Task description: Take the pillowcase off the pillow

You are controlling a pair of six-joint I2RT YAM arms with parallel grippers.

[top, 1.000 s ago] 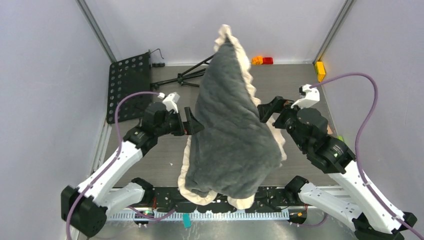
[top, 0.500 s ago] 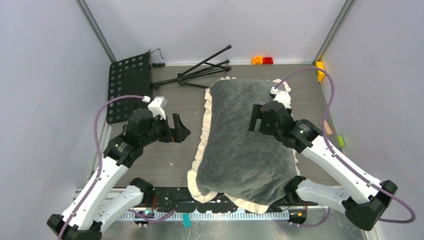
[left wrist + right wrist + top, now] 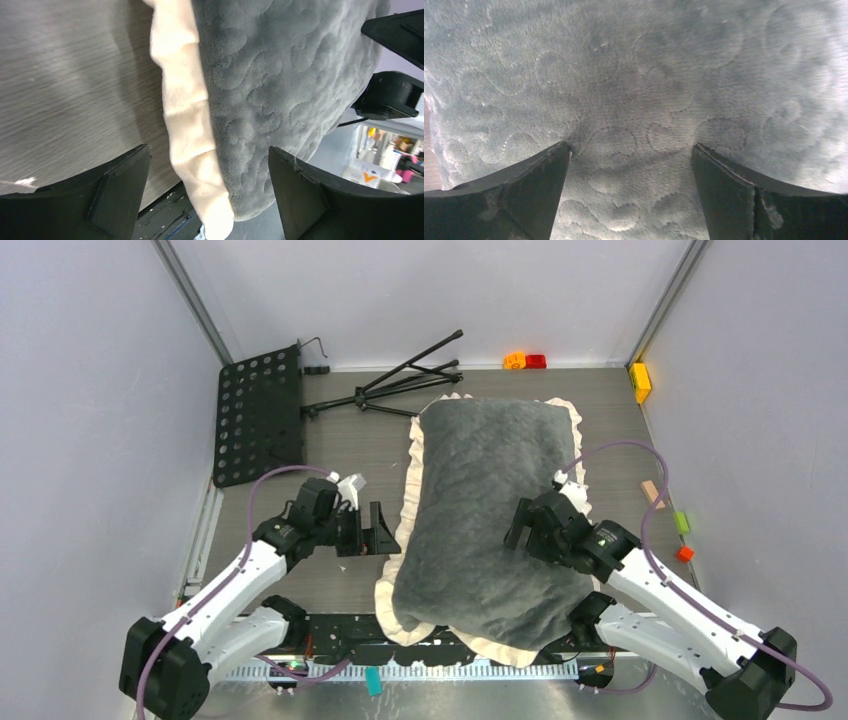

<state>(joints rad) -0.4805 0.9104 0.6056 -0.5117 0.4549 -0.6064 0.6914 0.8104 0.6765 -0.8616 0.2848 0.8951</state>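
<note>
Pillowcase [image 3: 490,510], gray quilted plush with a cream frill and stuffed plump, runs from the table's [image 3: 330,585] far edge to its near edge, overhanging there. Pillow inside: hidden. Likely soft, light, limp once emptied; the frill [image 3: 187,125] looks the best hold. Right gripper [image 3: 520,525] spread wide, tips pressing the gray top, gripping nothing. Left gripper [image 3: 207,152] wide open, empty; only its wrist view shows frill between the jaws.

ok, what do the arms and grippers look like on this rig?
Both arms match: left arm and right arm have white link shells with black joint housings. A purple cable loops along each to the wrist. The left gripper and right gripper have broad, flat black fingers. Small markings visible on the black housings.
</note>
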